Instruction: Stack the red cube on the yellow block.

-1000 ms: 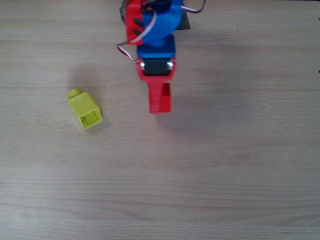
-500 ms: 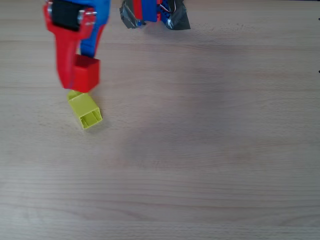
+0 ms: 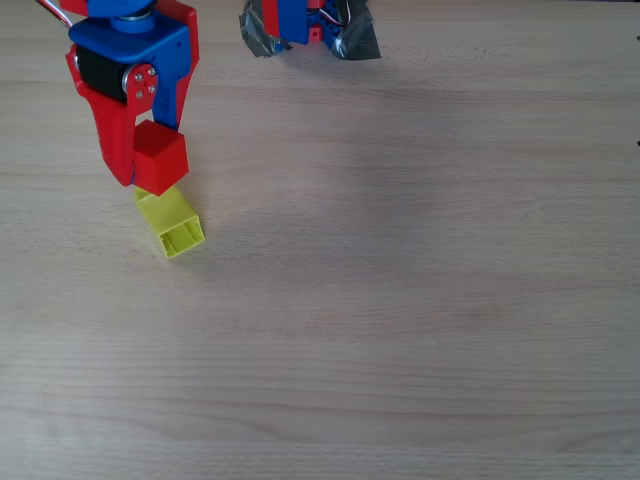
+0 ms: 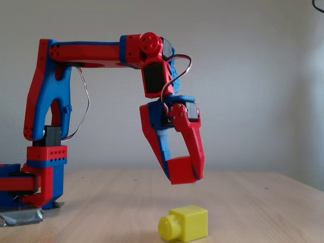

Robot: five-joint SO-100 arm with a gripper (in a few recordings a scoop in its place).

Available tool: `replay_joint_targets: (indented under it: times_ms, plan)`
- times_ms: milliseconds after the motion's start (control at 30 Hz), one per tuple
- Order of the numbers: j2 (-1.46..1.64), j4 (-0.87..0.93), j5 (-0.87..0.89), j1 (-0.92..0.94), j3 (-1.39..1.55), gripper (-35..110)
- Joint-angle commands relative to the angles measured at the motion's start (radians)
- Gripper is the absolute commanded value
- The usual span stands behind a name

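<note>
End effector (image 3: pixel 140 165) raised, clamping red cube (image 3: pixel 160 157), above yellow block (image 3: pixel 170 222)

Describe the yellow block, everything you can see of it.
The yellow block is a small yellow-green brick that looks like smooth plastic. One end carries a round stud, the other is open and hollow, as the overhead view shows. It lies on its side on the wooden table, angled across the grain. Only the table touches it: in the fixed view the red cube, clamped in the gripper, hangs clear above it.
</note>
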Motion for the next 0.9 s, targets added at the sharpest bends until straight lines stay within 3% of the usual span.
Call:
replay_joint_targets:
  times_ms: [0,867]
  plan:
    - [0.046,0.002,-0.002,0.032,-0.020,0]
    - [0.021,-0.067,-0.014,0.005,0.067,0]
